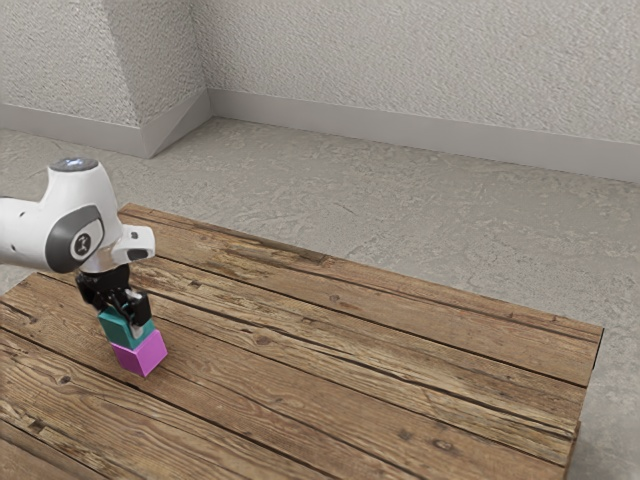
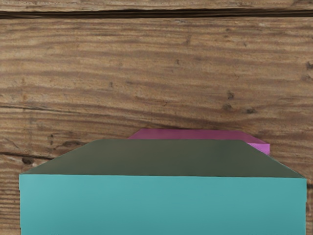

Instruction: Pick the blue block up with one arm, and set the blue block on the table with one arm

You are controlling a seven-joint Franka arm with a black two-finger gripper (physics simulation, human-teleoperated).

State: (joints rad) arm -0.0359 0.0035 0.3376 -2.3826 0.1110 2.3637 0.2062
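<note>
The white robot arm (image 1: 82, 222) comes in from nine o'clock in the exterior view, and its black two-finger gripper (image 1: 126, 315) points down at the smooth, teal-blue cube-shaped block (image 1: 122, 329). I take this to be the task's blue block. It sits directly below the gripper, with the glossy-looking magenta cube-shaped block (image 1: 141, 355) just under it, toward five o'clock. The two look stacked slightly out of line; whether they touch, or a sliver of air parts them, I cannot tell. The magenta block rests on the brown plank-wood table (image 1: 330, 400). In the wrist view the blue block is close under the hand, with an edge of the magenta one peeping out beyond it.

Whether the gripper is grasping the blue block or merely standing around it, I cannot tell.

The block will probably handle as light, stiff and hard to damage; its flat faces should give a sound hold, though they may be a little slippery. The best place to take it is across the middle of two opposite side faces, clear of the magenta block. A straight lift seems right before any sideways travel, since a tilt or drag could knock the lower block askew. Bare planks toward three o'clock offer a level spot for setting it down.
</note>
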